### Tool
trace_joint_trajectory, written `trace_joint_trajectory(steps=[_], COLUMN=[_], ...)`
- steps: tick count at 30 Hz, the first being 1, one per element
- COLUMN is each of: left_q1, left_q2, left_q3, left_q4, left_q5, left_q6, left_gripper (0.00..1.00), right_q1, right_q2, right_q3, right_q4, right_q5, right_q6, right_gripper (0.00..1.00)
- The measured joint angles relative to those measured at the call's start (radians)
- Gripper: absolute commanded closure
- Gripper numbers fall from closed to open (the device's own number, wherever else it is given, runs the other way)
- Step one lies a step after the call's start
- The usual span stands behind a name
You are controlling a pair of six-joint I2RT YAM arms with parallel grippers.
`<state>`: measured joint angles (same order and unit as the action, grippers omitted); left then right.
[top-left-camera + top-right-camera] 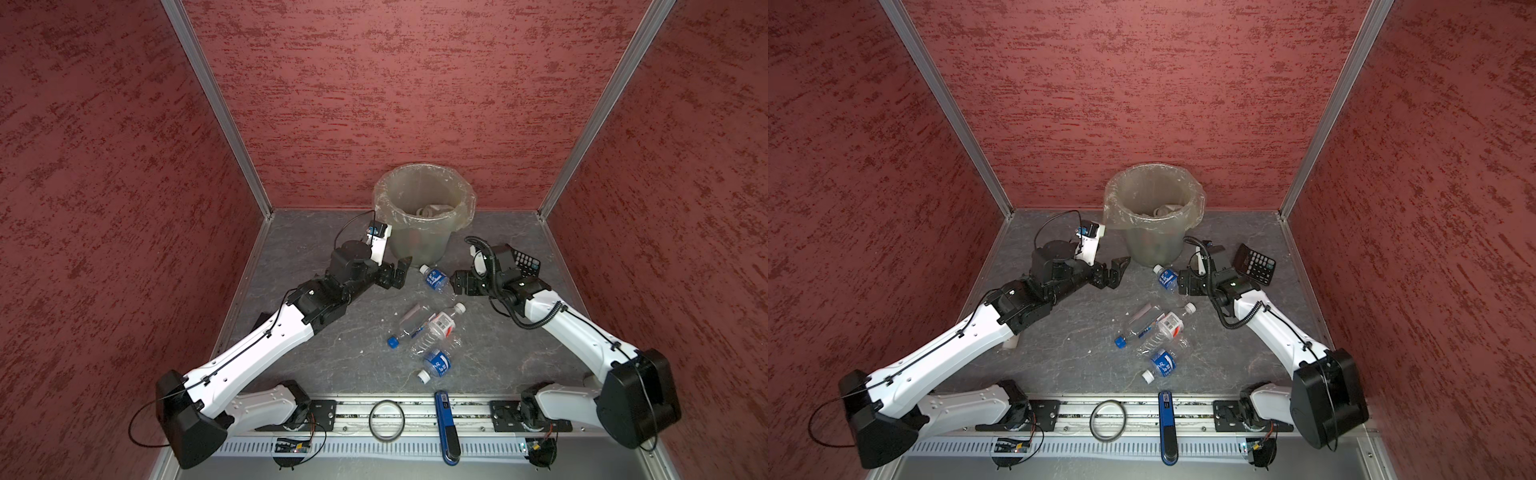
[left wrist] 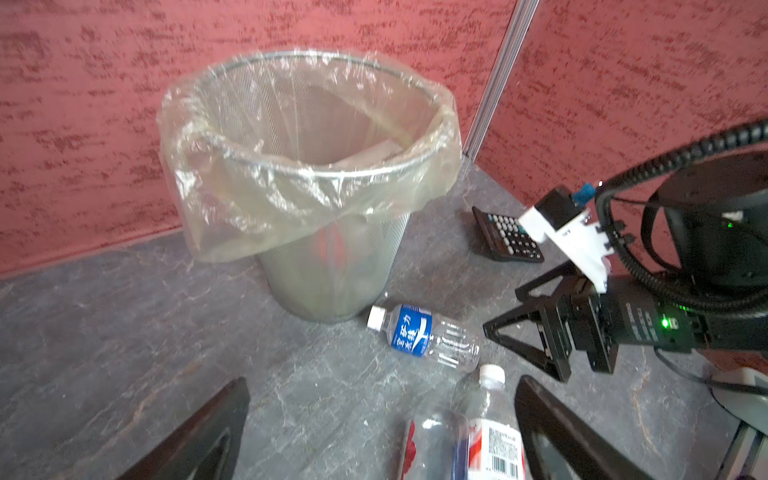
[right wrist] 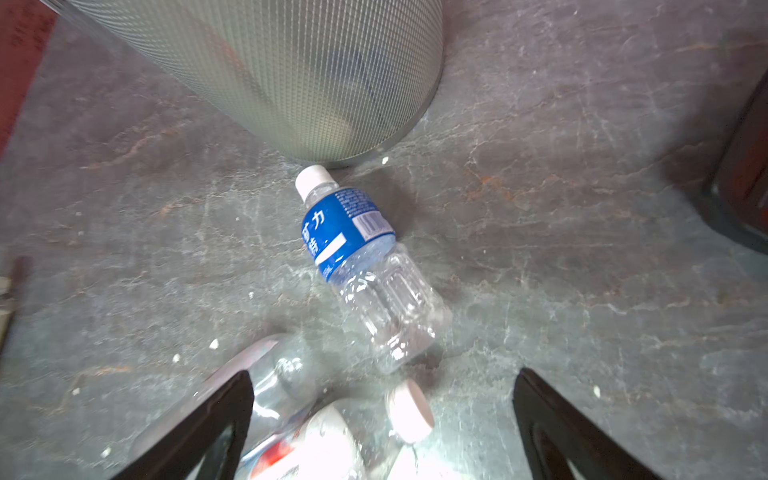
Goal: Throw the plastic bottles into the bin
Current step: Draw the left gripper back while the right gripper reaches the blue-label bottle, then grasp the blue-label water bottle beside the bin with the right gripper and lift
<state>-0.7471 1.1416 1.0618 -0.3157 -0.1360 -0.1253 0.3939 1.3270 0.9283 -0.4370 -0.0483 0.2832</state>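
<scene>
Fingers released on both arms. The right fingers [image 3: 216,424] stand spread and empty, low over the grey stone-patterned bench [image 3: 582,249]. Just ahead of them lies a small clear plastic bottle with blue label and white cap [image 3: 361,266], on its side, its cap just beside the foot of the round grey-green mesh bin lined with a clear bag [image 3: 291,75]. The left fingers [image 2: 195,436] are parted, holding nothing, near the bin's other side. A loose heap of further clear plastic bottles [image 1: 440,326] lies mid-bench. A black calculator [image 1: 525,262] sits beyond the right arm.

The left arm [image 1: 249,353] and right arm [image 1: 582,332] stretch toward mid-frame; left gripper [image 1: 402,272] and right gripper [image 1: 456,284] show fingers [image 3: 199,432] spread wide, both empty.
</scene>
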Motion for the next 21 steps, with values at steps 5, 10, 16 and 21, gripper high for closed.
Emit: trace_joint_trajectory(steps=[5,10,16,21], left_q1=[0.012,0.08,0.169,0.268], left_q2=[-0.031,-0.07,-0.122,-0.166], left_q3=[-0.119,-0.202,-0.265,-0.312], left_q4=[-0.028,-0.031,-0.04,-0.065], left_q5=[0.034,0.096,0.155,0.205], left_q6=[-0.051,-0.116,-0.178,-0.214], left_gripper=[0.0,0.0,0.0,0.0], right_q1=[0.025,0.049,0.111,0.132], right_q2=[0.097,0.18,0.287,0.385], right_q3=[0.06,0.114,0.155,0.19], right_q4=[0.009,0.012,0.014,0.013], right_q5=[0.045,0.09,0.116,0.171], right_q6=[-0.032,-0.076,-0.134,-0.157], right_gripper=[0.01,0.02,0.02,0.04])
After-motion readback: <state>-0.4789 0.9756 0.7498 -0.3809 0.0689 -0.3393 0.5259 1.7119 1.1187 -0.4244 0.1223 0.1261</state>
